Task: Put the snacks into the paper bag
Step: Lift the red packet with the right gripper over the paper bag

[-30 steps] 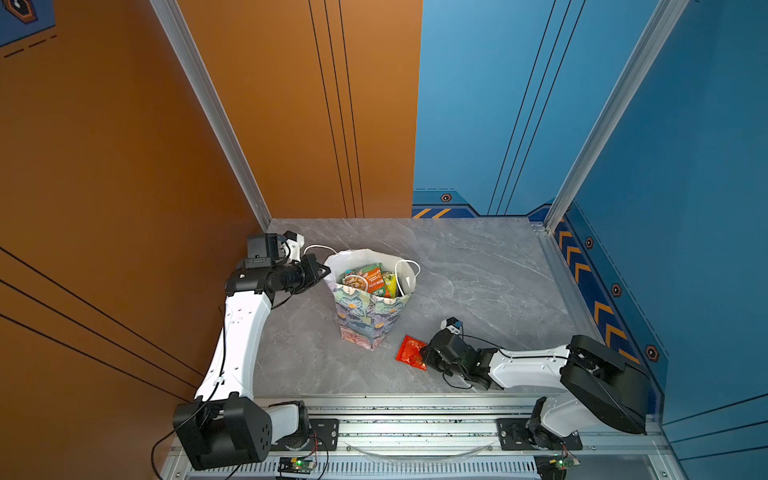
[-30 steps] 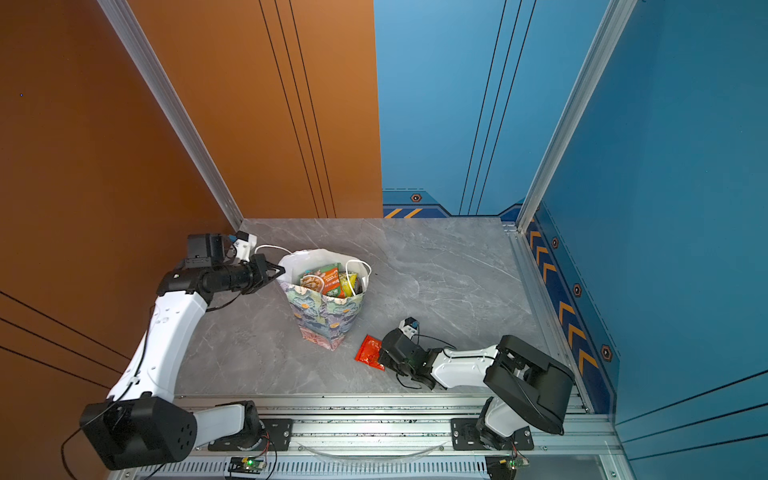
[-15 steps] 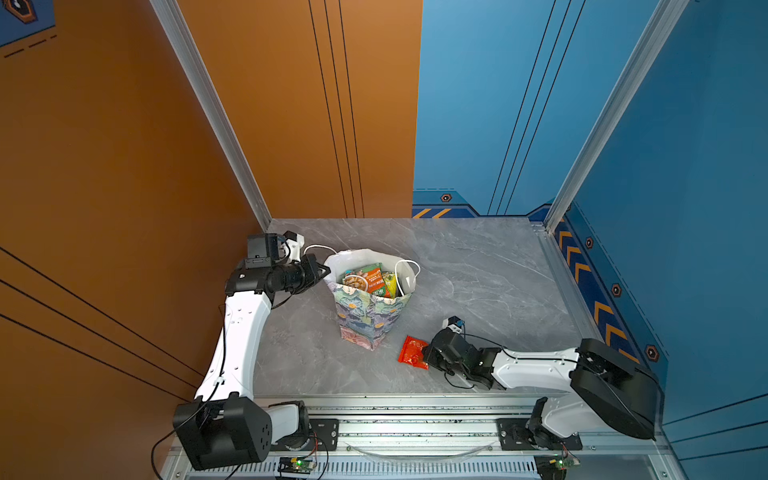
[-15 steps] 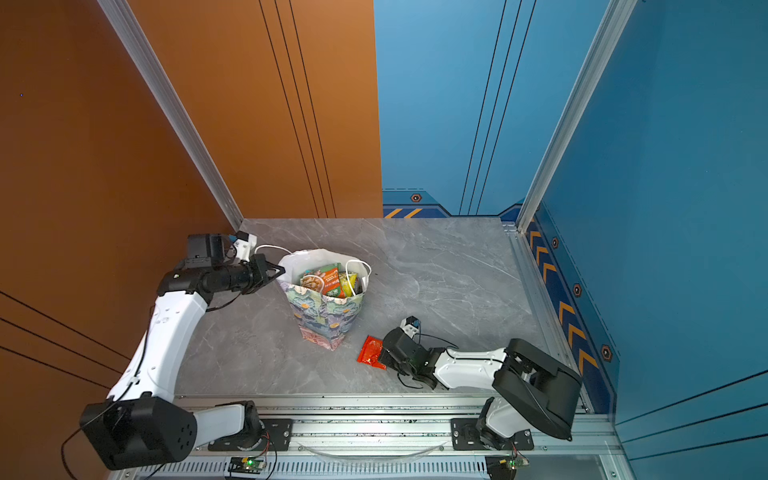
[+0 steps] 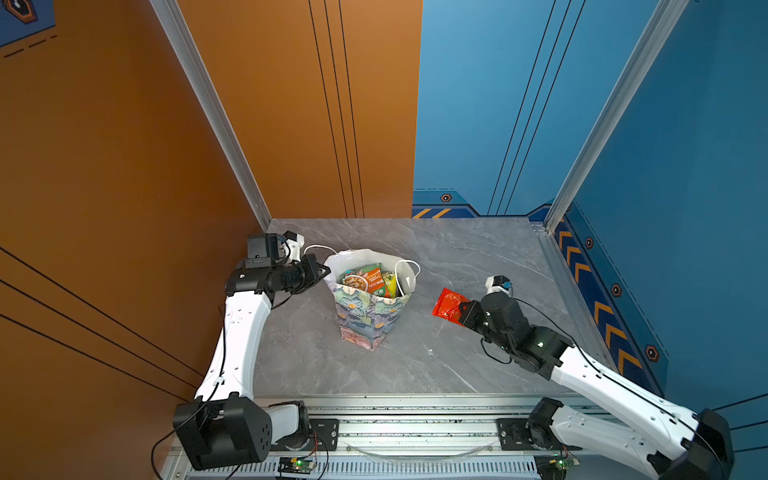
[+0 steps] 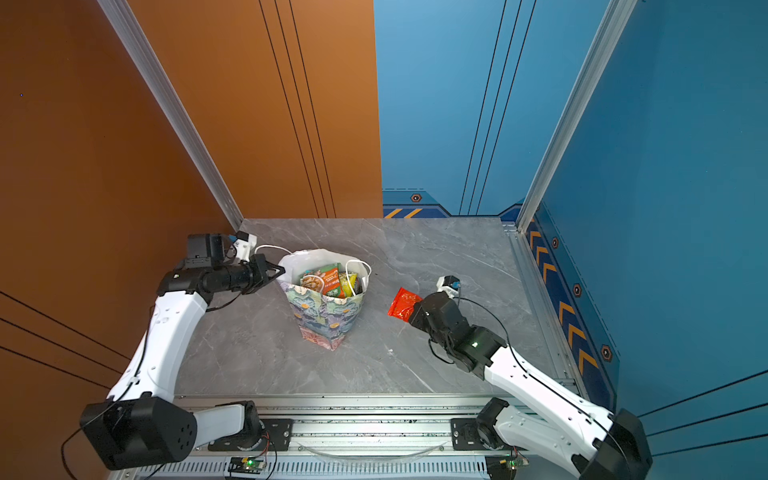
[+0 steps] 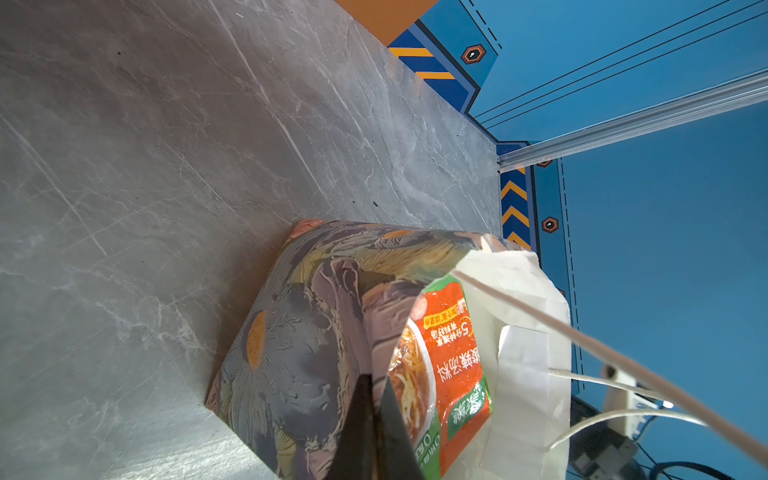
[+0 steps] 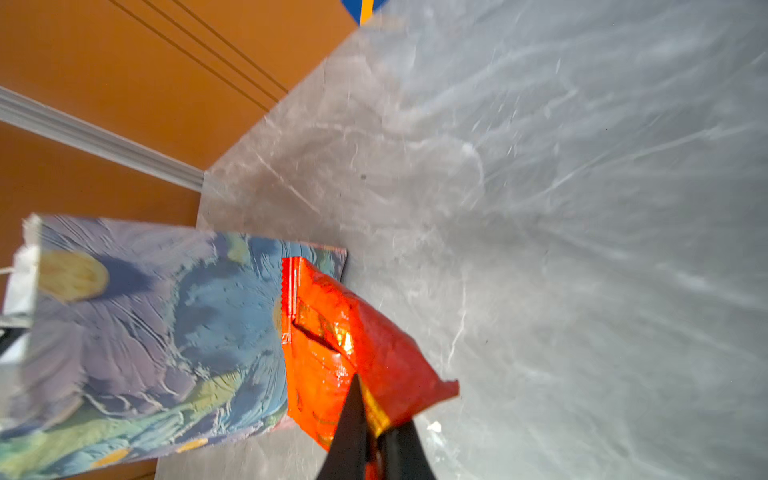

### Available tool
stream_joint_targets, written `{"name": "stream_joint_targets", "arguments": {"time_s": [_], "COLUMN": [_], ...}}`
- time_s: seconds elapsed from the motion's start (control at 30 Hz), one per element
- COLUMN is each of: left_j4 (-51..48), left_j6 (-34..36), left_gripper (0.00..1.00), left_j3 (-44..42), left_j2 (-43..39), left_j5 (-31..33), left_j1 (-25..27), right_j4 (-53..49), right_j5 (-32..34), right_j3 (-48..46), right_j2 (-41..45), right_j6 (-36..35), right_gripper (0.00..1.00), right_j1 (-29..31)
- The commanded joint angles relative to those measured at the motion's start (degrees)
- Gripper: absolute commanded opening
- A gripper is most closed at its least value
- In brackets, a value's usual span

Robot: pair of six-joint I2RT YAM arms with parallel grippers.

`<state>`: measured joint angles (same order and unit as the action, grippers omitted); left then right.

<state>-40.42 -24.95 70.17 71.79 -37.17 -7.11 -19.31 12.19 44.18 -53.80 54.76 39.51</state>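
Note:
The floral paper bag (image 5: 370, 320) (image 6: 328, 320) stands upright left of the table's middle, mouth open. My left gripper (image 5: 325, 272) (image 6: 281, 271) (image 7: 376, 380) is shut on the bag's left rim. A green-orange packet (image 5: 365, 279) (image 7: 453, 353) and a yellow packet (image 5: 390, 284) stick up among the snacks inside. My right gripper (image 5: 462, 312) (image 6: 414, 312) (image 8: 380, 401) is shut on a red packet (image 5: 446, 303) (image 6: 401, 302) (image 8: 328, 332), which hangs in the air to the right of the bag (image 8: 145, 311).
Thin white cord handles (image 5: 405, 274) (image 7: 602, 380) loop from the bag's rim. A small white crumb (image 5: 432, 351) (image 8: 434, 426) lies on the grey table. Orange and blue walls close in the sides and back; a metal rail (image 5: 415, 428) runs along the front.
My right gripper has lifted the red packet off the table by the bag's front corner, carrying it up and rightward. The left arm and the bag have stayed still.

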Motion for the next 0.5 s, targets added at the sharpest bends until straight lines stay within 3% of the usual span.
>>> {"name": "stream_joint_targets", "arguments": {"time_s": [0.0,0.47], "left_j4": [2.8,2.8], "left_j6": [0.0,0.0], "left_gripper": [0.0,0.0], "left_j3": [0.2,0.5], "left_j2": [-0.9,-0.7], "left_j5": [-1.0,-1.2], "left_j1": [-0.1,-0.1], "right_j4": [-7.5,-10.2], "right_j5": [0.9,-6.2], "right_j3": [5.7,26.1], "right_j2": [2.1,-7.6], "right_j6": [-8.1,-20.1], "right_gripper": [0.0,0.0], "right_j1": [-4.2,-8.3]}}
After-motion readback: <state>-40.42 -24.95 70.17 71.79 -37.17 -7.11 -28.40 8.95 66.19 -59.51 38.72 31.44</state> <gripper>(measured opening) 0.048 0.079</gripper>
